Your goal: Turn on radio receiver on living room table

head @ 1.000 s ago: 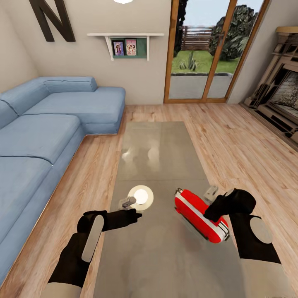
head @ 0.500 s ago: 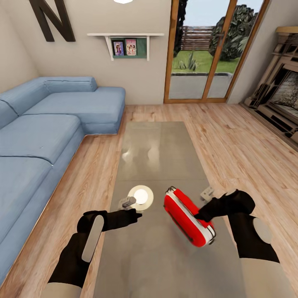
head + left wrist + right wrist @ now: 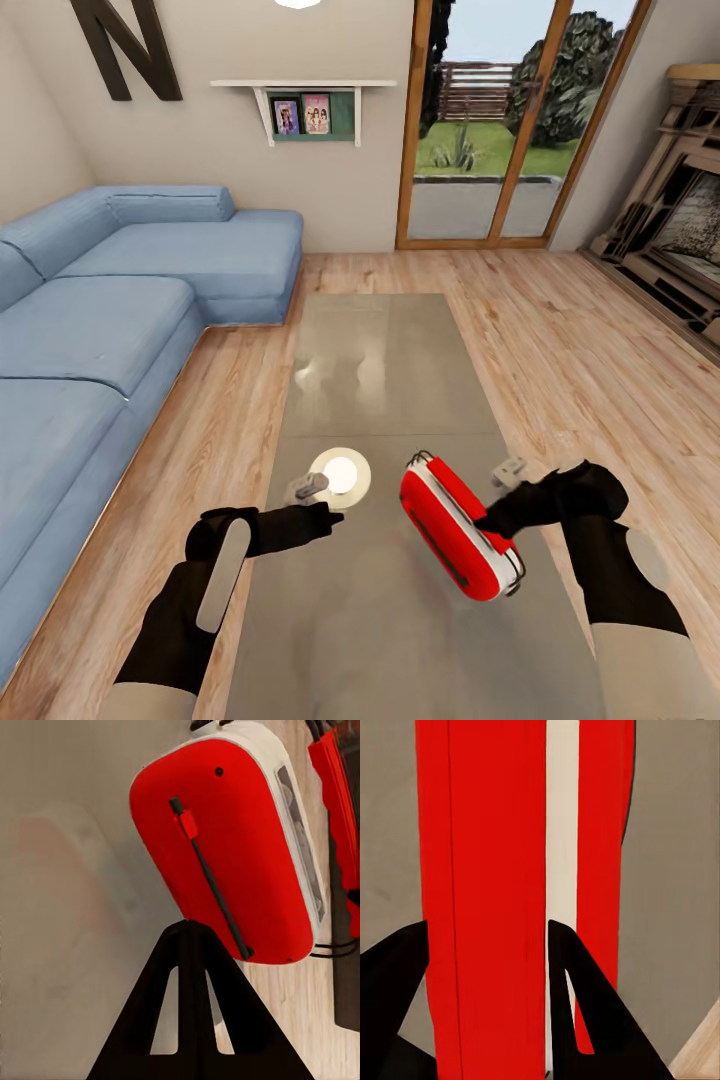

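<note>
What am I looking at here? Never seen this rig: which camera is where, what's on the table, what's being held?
It's a simulated two-armed robot. The big picture is from its head camera, looking down over both arms; the other two are cameras near each gripper. Above the glossy table is a red radio receiver. The right gripper has its fingers on either side of the radio, apparently gripping it. The left gripper hovers shut beside it, holding nothing. The white disc is a lamp reflection.

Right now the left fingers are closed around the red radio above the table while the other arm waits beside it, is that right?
Not quite: the right fingers straddle the radio receiver, as the right wrist view shows. The left gripper waits beside it over the table.
</note>
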